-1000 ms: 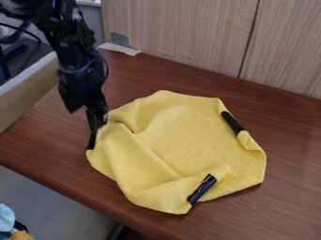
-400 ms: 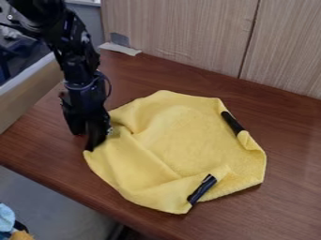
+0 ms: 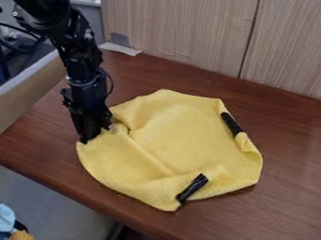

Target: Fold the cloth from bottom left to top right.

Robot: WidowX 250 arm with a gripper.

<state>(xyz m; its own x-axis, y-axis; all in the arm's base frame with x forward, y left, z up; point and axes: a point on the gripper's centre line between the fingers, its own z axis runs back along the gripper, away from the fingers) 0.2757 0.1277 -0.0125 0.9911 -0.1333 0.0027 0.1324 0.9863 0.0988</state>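
Note:
The black gripper point(image 3: 92, 135) hangs down at the cloth's left corner, shut on the cloth's edge there. The yellow cloth point(image 3: 182, 136) lies spread unevenly on the brown table, with a long crease slanting from near the gripper toward its lower edge. One black strip point(image 3: 192, 188) lies on the turned-over part at the bottom, and another black strip point(image 3: 231, 123) lies along the right edge. Beside that strip the cloth's right edge is curled inward.
The brown table point(image 3: 288, 197) extends around the cloth. A pale wood-grain panel point(image 3: 182, 33) stands along the back, with a strip of tape point(image 3: 120, 48) at its foot. At the left is a tan box-like edge point(image 3: 28, 96); colourful items point(image 3: 7, 218) sit below the table at lower left.
The gripper has shifted slightly, its tips now a little farther left and higher. The cloth's left corner has moved left with it, and the bottom part with its black strip has slid left and up.

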